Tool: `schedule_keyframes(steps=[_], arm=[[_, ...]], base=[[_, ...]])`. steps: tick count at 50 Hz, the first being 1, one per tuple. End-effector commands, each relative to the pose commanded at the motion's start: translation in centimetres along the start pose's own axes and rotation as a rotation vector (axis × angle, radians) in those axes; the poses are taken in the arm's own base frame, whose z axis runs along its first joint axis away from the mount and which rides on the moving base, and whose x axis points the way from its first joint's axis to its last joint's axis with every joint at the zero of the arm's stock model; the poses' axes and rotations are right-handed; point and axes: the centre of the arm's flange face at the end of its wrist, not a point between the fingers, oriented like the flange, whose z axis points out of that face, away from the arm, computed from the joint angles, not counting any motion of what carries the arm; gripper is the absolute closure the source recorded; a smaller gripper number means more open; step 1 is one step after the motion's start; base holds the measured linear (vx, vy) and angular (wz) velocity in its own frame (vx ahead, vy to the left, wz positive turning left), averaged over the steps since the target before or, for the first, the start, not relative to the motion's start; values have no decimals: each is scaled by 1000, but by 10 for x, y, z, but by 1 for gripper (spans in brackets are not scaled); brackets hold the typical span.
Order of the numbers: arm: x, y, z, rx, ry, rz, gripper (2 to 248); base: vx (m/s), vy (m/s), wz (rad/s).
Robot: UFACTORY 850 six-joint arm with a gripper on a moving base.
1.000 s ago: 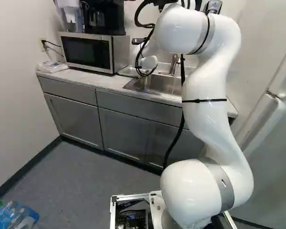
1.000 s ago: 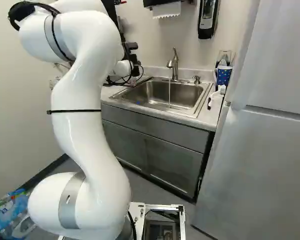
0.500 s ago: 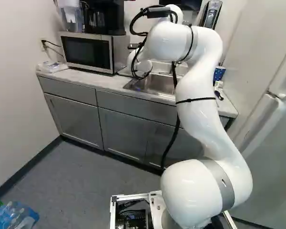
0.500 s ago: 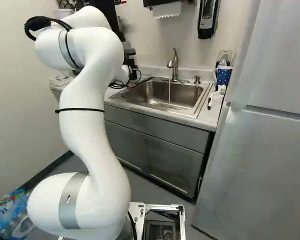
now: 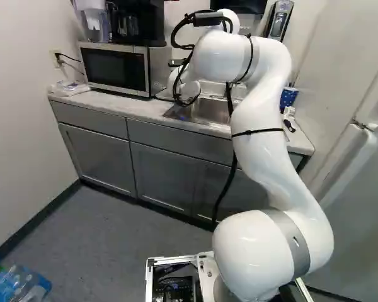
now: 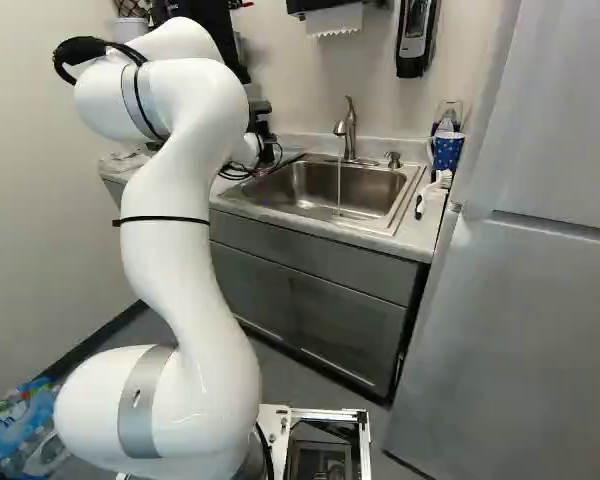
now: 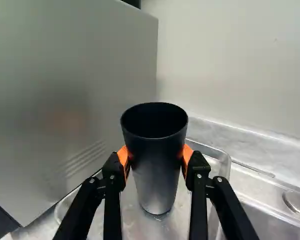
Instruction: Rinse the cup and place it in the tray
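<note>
My gripper (image 6: pixel 262 122) is mostly hidden behind the arm in the right base view, only dark parts at the wrist end showing. In the wrist view the gripper (image 7: pixel 156 156) is shut on a tall black cup (image 7: pixel 157 172), an orange pad pressed to either side below its rim. The cup is upright, mouth up, over the clear tray (image 7: pixel 220 156) on the counter; whether its base touches the tray floor I cannot tell. Water runs from the faucet (image 6: pixel 346 125) into the sink (image 6: pixel 315 190).
Beside the cup and tray rises the microwave's side wall (image 7: pixel 80 95), with the back wall (image 7: pixel 230 65) beyond. Further along the counter (image 6: pixel 415 235) stand a blue dotted cup (image 6: pixel 447 150) and a white-handled brush (image 6: pixel 432 193). A fridge (image 6: pixel 520 300) is at the right.
Over the last second my upper arm has come down and reached farther out toward the counter by the microwave, with little motion in the latter half. The base has not moved.
</note>
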Motion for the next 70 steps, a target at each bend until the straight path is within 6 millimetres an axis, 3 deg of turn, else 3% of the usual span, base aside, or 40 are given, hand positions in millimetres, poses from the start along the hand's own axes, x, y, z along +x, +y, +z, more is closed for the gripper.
schedule_keyframes(steps=[41,42,47,48,52,53,57,58,70], arm=[[-3,0,0,1,-32,0,128],[-3,0,0,1,-32,0,104],[-3,0,0,1,-32,0,104],[-3,0,0,1,-32,0,70],[-3,0,0,1,-32,0,70],[-3,0,0,1,-32,0,35],[-3,0,0,1,-32,0,35],[-3,0,0,1,-32,0,4],[6,0,-2,1,-20,0,3]], base=[[0,0,0],[0,0,0],[0,0,0],[0,0,0],[0,0,0],[0,0,0],[0,0,0],[0,0,0],[0,0,0]])
